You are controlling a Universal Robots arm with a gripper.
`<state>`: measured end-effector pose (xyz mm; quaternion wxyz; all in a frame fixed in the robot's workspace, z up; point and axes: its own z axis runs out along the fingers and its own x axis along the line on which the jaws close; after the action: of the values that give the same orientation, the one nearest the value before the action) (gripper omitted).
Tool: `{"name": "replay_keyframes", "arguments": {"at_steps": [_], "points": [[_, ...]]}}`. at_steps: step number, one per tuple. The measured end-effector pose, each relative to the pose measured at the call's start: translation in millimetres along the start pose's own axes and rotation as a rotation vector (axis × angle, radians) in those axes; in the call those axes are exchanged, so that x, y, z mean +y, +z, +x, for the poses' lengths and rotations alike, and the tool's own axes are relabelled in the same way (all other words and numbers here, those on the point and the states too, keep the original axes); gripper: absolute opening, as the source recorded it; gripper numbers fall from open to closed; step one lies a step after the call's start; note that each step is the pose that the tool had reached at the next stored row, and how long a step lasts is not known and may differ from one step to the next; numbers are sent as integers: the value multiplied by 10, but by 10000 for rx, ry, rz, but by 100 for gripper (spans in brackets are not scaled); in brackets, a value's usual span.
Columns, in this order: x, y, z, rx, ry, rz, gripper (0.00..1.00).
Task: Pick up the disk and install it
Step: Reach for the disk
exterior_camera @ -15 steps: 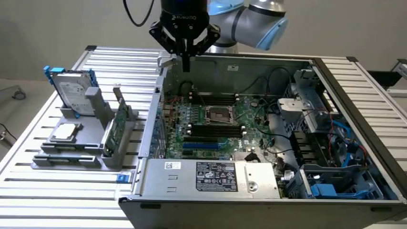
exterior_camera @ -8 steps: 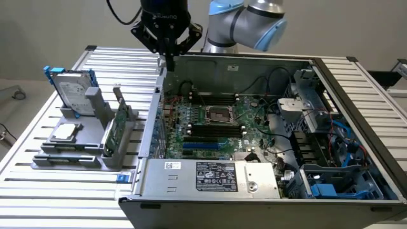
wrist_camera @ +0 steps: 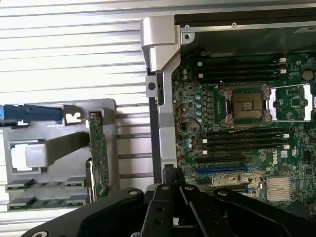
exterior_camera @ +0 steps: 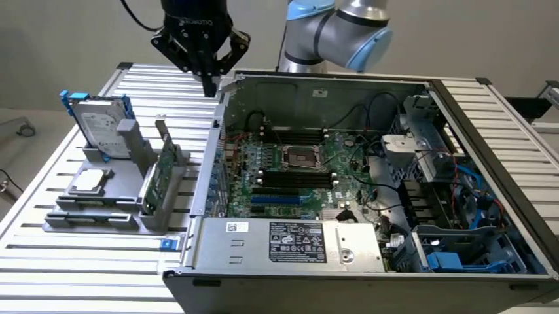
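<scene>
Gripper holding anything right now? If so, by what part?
Nothing held. The gripper is shut and empty over the computer case's wall; the disk stands untouched in its grey holder.

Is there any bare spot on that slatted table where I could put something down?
Yes: the bare slats on the near side of the grey holder, to the exterior view's left of the computer case, and the far strip behind the disk, near the claw. Crowded: the holder itself and inside the case.

Disk (exterior_camera: 98, 125): silver-grey metal, blue plastic carrier (exterior_camera: 65, 99). Table (exterior_camera: 88, 271): ribbed matt aluminium. Claw (exterior_camera: 209, 88): matt black.
</scene>
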<state>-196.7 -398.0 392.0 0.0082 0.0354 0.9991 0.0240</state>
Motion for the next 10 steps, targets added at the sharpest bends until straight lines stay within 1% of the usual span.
{"name": "replay_keyframes", "arguments": {"at_steps": [4, 10], "points": [[11, 12, 184, 4, 0, 0, 11], [64, 61, 464, 3, 0, 0, 11]]}}
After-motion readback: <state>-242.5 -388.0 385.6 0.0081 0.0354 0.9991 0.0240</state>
